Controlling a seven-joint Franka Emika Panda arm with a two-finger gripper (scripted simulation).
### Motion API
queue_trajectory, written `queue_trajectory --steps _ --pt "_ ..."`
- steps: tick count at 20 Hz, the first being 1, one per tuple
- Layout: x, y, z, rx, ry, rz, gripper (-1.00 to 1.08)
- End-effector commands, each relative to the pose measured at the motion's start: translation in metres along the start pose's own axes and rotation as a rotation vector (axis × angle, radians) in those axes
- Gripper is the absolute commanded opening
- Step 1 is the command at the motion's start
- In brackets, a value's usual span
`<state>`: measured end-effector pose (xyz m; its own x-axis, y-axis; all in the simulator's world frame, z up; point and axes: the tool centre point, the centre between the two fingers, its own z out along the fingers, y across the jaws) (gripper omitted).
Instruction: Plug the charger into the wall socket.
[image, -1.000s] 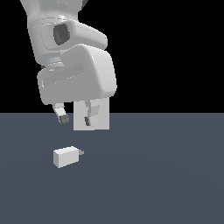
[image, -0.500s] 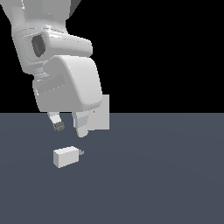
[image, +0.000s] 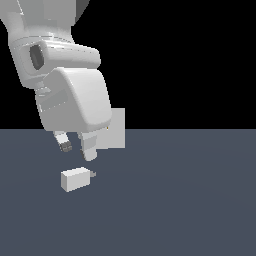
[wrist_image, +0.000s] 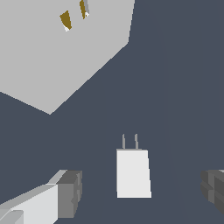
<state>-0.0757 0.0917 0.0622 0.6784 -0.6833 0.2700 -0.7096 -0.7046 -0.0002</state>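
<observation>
Grey floor (image: 190, 200), charger (image: 75, 179) below spread gripper (image: 77, 148)

Flat, even simulator lighting; no glare, no blur, both views sharp edge to edge. Background above surface (image: 190, 200) pure black in exterior view. Surface uniform slate-blue, no cast shadows visible under charger (image: 75, 179) or hand (image: 77, 150). Arm shell bright, soft shading gradients, darker undersides. Wall socket (wrist_image: 61, 48) plain light grey, unshaded. Charger top face brighter than side face. Edges slightly jagged; no lens distortion.
</observation>
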Motion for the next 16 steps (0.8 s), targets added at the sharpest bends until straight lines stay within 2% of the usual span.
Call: queue_trajectory --steps 1,16 --pt "-0.001 0.0 0.002 0.0 0.0 0.0 1.0" --pt "-0.014 0.0 0.048 -0.001 -0.001 0.004 1.0"
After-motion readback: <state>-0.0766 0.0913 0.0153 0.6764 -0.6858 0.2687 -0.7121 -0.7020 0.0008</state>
